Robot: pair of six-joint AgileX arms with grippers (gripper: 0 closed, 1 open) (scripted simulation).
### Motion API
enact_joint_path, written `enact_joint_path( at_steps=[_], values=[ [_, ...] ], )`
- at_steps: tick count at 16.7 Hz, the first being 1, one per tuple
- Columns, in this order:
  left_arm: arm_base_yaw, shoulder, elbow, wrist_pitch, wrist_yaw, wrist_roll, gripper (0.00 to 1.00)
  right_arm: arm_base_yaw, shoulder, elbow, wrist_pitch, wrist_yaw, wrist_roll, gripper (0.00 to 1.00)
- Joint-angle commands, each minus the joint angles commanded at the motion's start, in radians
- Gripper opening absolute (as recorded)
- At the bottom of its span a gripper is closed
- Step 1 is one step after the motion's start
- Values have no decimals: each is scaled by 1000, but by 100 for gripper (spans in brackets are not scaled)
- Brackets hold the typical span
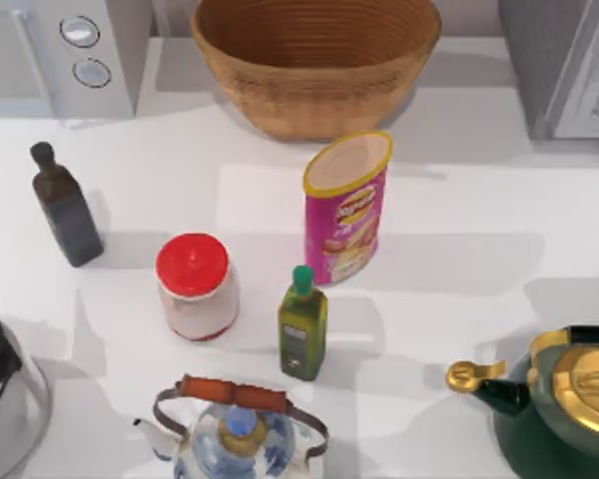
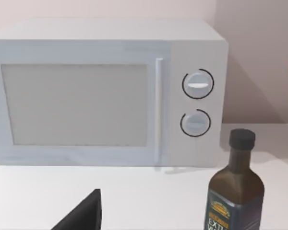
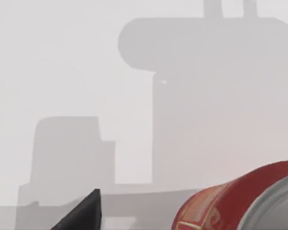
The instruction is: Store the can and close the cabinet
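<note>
Gripper states I cannot tell; a red can [image 3: 240,203] lies at lower right, not yet stored.

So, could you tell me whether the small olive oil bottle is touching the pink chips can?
Apart. In the top view, the olive oil bottle's cap overlaps the base of the pink chips can, but the two stand apart on the table.

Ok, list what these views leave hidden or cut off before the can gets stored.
- Red can: right wrist view, cut by the frame's edge; label unreadable.
- Cabinet: top view, a corner at the edge; door state unclear.
- Left gripper: left wrist view, a dark tip; fingers undeterminable.
- Right gripper: right wrist view, same.
- Green teapot: top view, cropped at the corner.
</note>
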Motion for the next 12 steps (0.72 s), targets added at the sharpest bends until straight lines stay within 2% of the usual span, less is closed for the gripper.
enact_joint_path(
  at_steps=[4, 8, 12],
  values=[
    [0, 0, 0, 0, 0, 0, 100, 1, 88, -11, 99, 2, 2, 100],
    [0, 0, 0, 0, 0, 0, 100, 0, 93, -13, 105, 1, 1, 100],
    [0, 0, 0, 0, 0, 0, 100, 0, 93, -13, 105, 1, 1, 70]
  ],
)
